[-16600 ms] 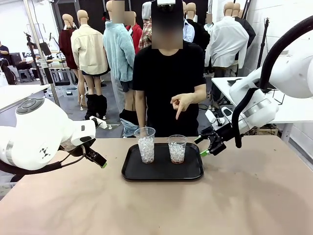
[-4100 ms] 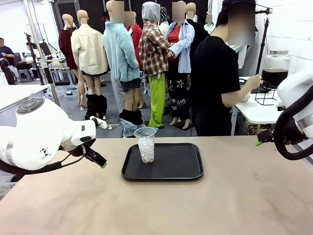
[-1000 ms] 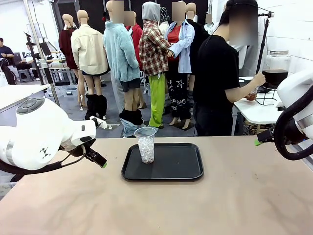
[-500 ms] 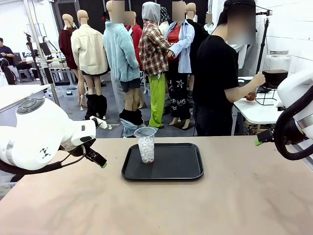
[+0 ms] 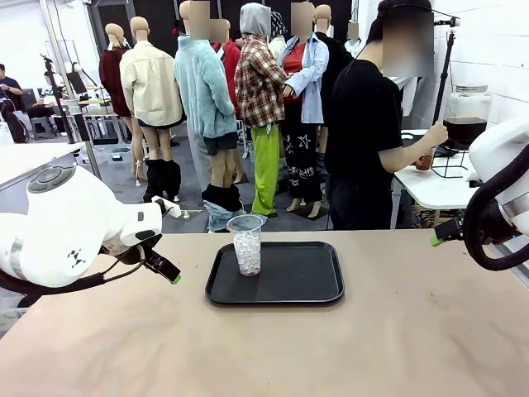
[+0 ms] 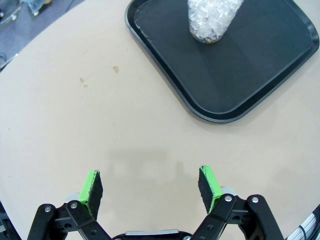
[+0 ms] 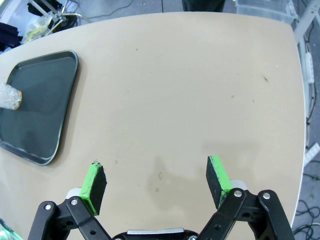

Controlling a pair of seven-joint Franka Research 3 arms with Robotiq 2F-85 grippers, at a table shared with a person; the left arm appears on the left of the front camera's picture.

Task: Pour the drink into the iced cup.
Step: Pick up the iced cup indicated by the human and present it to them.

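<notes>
A clear plastic cup full of ice (image 5: 246, 246) stands on the left half of the black tray (image 5: 306, 285). Behind the table's right end, the person stands turned to a white side table, one hand at a small cup of reddish drink (image 5: 424, 161). My left gripper (image 5: 171, 275) hovers low, left of the tray. In its wrist view the left gripper (image 6: 150, 187) is open and holds nothing, with the iced cup (image 6: 212, 20) and the tray (image 6: 240, 90) ahead. My right gripper (image 7: 156, 185) is open over bare tabletop at the table's right edge, and its green tip (image 5: 432, 241) is visible.
The side table at the back right carries a glass jar (image 5: 473, 98) and a black stand (image 5: 461, 132). The tray's right half is bare. In the right wrist view the tray (image 7: 40, 100) lies far left, with the table's edge (image 7: 299, 100) on the right.
The person's hand is still at the reddish cup on the side table. Well before that, a second iced cup left the tray. Only my right arm has moved, away from the tray.
</notes>
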